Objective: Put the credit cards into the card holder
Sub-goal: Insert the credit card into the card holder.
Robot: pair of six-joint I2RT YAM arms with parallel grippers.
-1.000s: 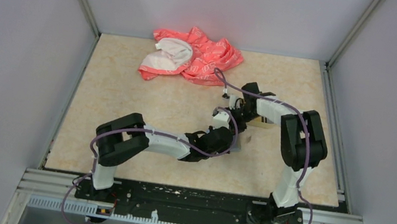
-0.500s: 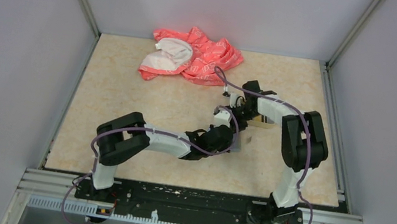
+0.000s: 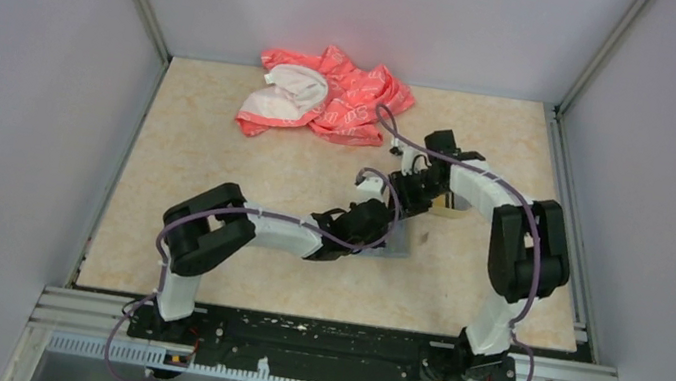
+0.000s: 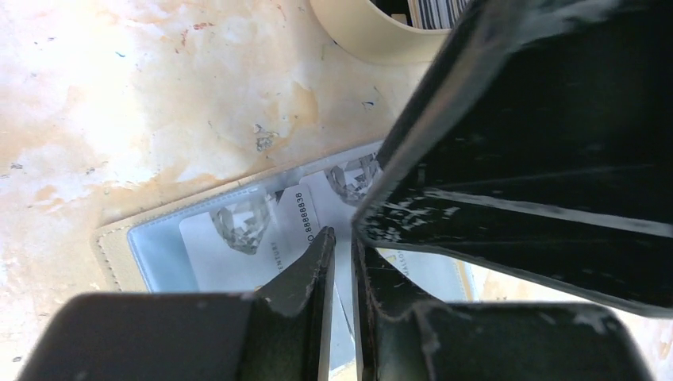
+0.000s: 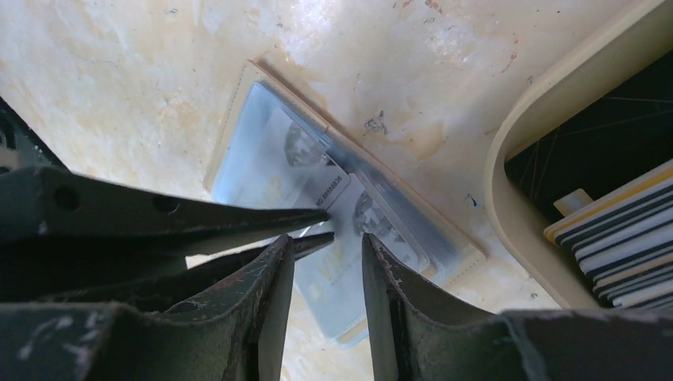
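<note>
The card holder (image 4: 119,248) lies open and flat on the table, beige-edged with a light-blue lining; it also shows in the right wrist view (image 5: 258,151) and the top view (image 3: 399,251). White cards with a diamond picture sit in its pockets. One white card (image 5: 333,286) sticks partway out of a pocket. My left gripper (image 4: 343,234) is shut to a narrow slit, its tips resting on that card. My right gripper (image 5: 328,238) is open, a finger on each side of the card. More credit cards (image 5: 619,246) stand edge-on in the tan tray (image 5: 516,159).
The tan tray (image 3: 453,211) stands just right of the holder, close to both grippers (image 3: 388,233) (image 3: 415,190). A crumpled red and white cloth (image 3: 328,96) lies at the back. Grey walls close in the table on three sides.
The right arm's elbow has swung right and its wrist has moved slightly farther back. The left arm has shifted a little to the left. The card holder has stayed where it was.
</note>
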